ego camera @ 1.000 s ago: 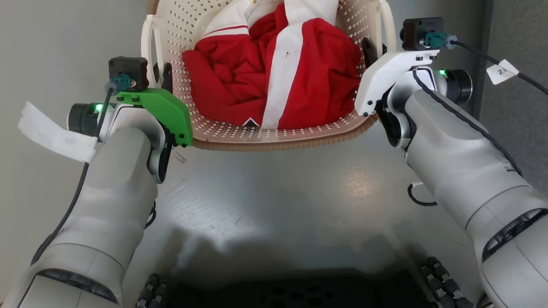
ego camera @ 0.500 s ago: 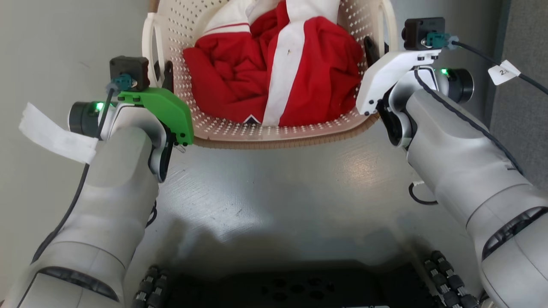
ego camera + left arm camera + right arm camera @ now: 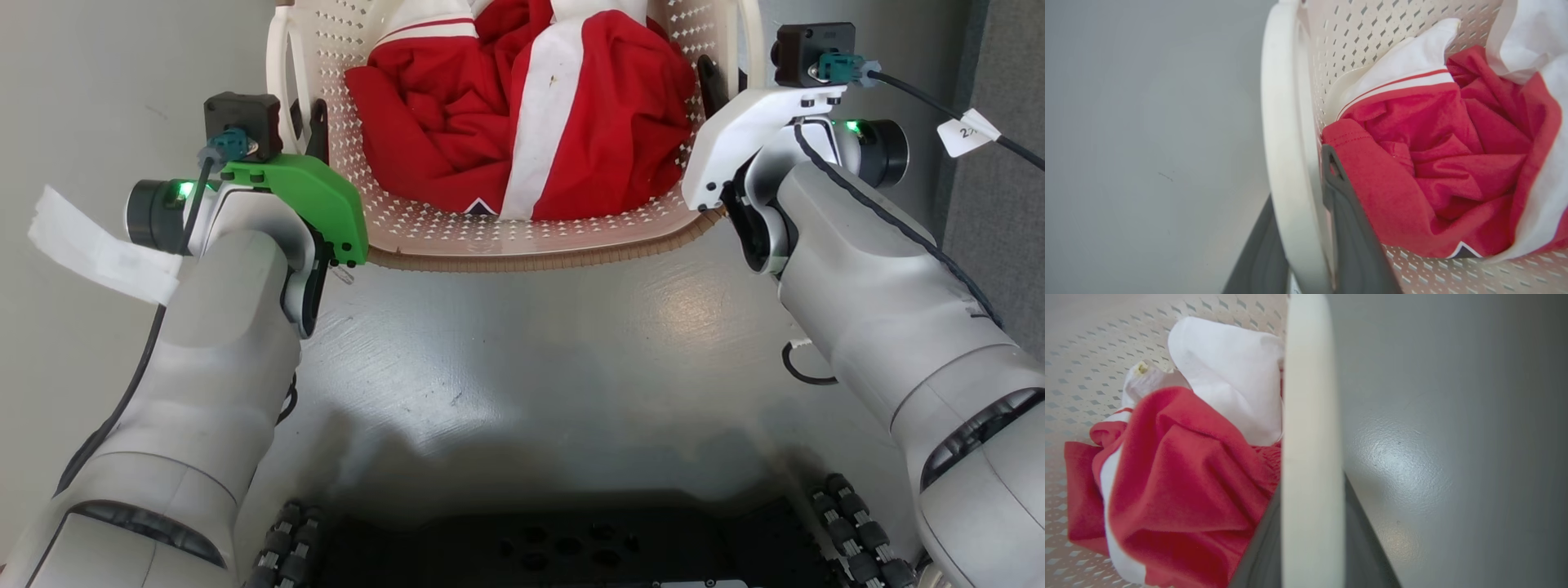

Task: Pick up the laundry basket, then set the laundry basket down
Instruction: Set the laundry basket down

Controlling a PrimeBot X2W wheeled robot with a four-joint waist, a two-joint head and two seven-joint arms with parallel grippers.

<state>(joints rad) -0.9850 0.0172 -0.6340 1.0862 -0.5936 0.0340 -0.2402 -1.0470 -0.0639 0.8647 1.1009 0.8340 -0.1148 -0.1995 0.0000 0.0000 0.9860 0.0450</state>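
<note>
grey arms [image 3: 220, 359], green mount [image 3: 314, 200] on left claw [image 3: 308, 128], white on right claw [image 3: 722, 82], black cables [image 3: 922, 90].

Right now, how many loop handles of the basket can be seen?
2. One white handle is on the laundry basket's left side, between the left gripper's fingers; the other handle is on its right side, between the right gripper's fingers.

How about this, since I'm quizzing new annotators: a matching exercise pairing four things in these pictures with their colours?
Things:
1. rim of the laundry basket
2. garment inside it
3. left wrist cover
4. floor

Colours:
A. green
B. grey
C. brown
D. red and white

Pairs: 1-C; 2-D; 3-A; 4-B.
</note>
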